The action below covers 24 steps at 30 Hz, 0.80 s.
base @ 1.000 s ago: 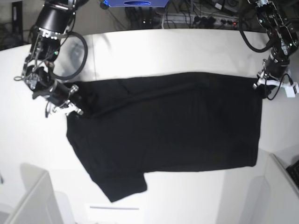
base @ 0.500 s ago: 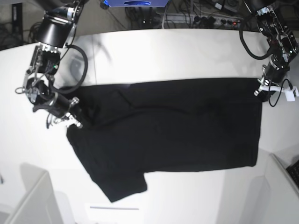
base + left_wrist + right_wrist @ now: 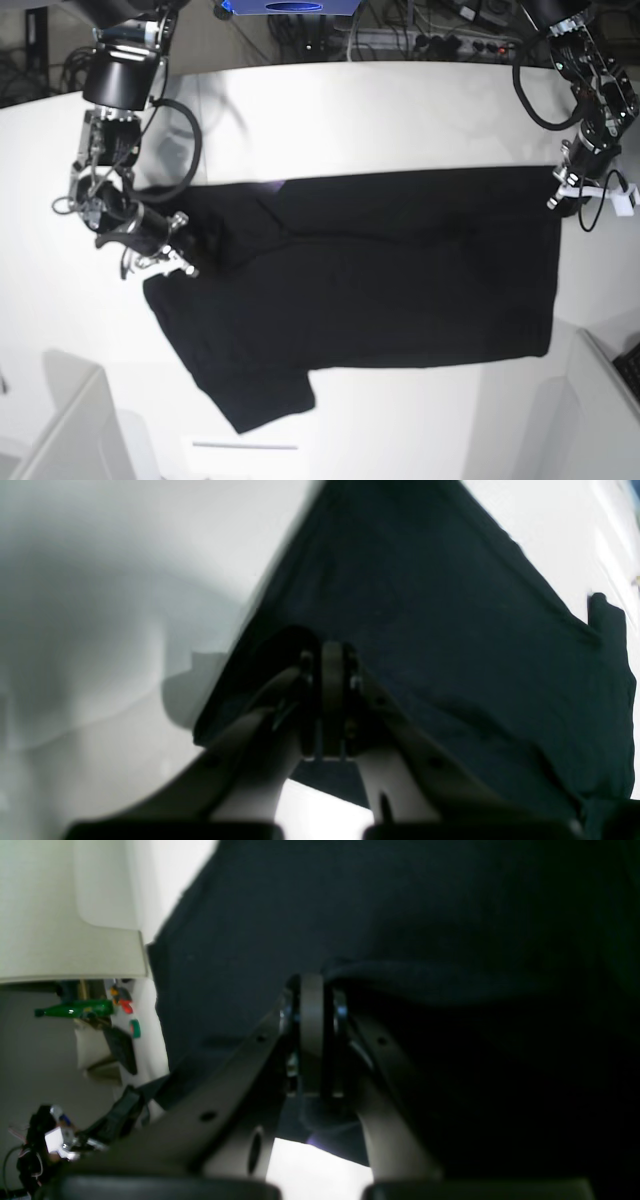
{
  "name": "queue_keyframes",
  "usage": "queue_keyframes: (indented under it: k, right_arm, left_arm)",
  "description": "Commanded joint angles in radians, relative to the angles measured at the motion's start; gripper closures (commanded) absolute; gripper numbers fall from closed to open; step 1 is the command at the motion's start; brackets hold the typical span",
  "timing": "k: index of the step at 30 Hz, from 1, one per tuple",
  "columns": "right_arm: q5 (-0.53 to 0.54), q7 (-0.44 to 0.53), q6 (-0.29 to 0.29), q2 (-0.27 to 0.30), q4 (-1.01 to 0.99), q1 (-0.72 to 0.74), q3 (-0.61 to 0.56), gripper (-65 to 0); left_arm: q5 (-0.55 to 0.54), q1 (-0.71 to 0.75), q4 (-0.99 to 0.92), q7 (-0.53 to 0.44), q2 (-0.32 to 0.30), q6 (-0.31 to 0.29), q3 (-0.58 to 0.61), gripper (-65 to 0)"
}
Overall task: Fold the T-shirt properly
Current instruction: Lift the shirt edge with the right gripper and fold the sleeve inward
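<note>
The black T-shirt point(image 3: 380, 280) lies spread on the white table point(image 3: 330, 110), folded over along its far edge, one sleeve sticking out at the front left. No print or label shows. My left gripper point(image 3: 557, 193) is shut on the shirt's far right corner; in the left wrist view its fingers point(image 3: 327, 690) pinch the cloth point(image 3: 425, 605) well above the table. My right gripper point(image 3: 170, 255) is shut on the shirt's far left edge; in the right wrist view the closed fingers point(image 3: 311, 1040) hold a fold of black cloth point(image 3: 400, 915).
White raised panels stand at the front left point(image 3: 70, 430) and front right point(image 3: 600, 400) corners. Cables and a power strip point(image 3: 450, 40) lie behind the table. A green bottle point(image 3: 75, 1009) and small clutter show off the table in the right wrist view.
Both grippers have come down a little, still holding the shirt's far edge. The right gripper has also moved a little inward.
</note>
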Motion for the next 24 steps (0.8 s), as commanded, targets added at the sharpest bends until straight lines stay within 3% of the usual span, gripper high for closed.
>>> queue_keyframes:
  k: [1, 17, 19, 21, 22, 24]
  right_arm:
    - [0.023, 0.013, 0.009, 0.008, 0.018, 0.035, 0.003, 0.0]
    - [0.023, 0.005, 0.009, 0.035, 0.017, 0.063, 0.003, -0.6]
    - [0.023, 0.005, 0.009, 0.035, 0.017, 0.063, 0.003, -17.4]
    - [0.025, 0.005, 0.009, 0.033, 0.017, 0.063, 0.009, -32.7]
    - [0.025, 0.007, 0.009, 0.031, 0.018, 0.060, 0.009, -37.7]
    - [0.025, 0.017, 0.007, 0.030, 0.026, 0.046, 0.014, -38.3]
  left_arm:
    - [-0.011, -0.014, 0.016, -0.020, -0.018, -0.007, -0.006, 0.0]
    - [-0.011, -0.042, 0.018, -0.016, -0.018, -0.006, -0.006, 0.0]
    - [-0.011, -0.040, 0.018, -0.016, -0.018, -0.006, -0.007, 0.0]
    - [-0.011, -0.040, 0.018, -0.019, -0.020, -0.006, -0.011, -7.7]
    - [-0.012, -0.040, 0.018, -0.017, -0.020, -0.006, -0.027, -13.5]
    - [-0.014, -0.042, 0.018, -0.017, -0.015, -0.010, -0.061, -23.4]
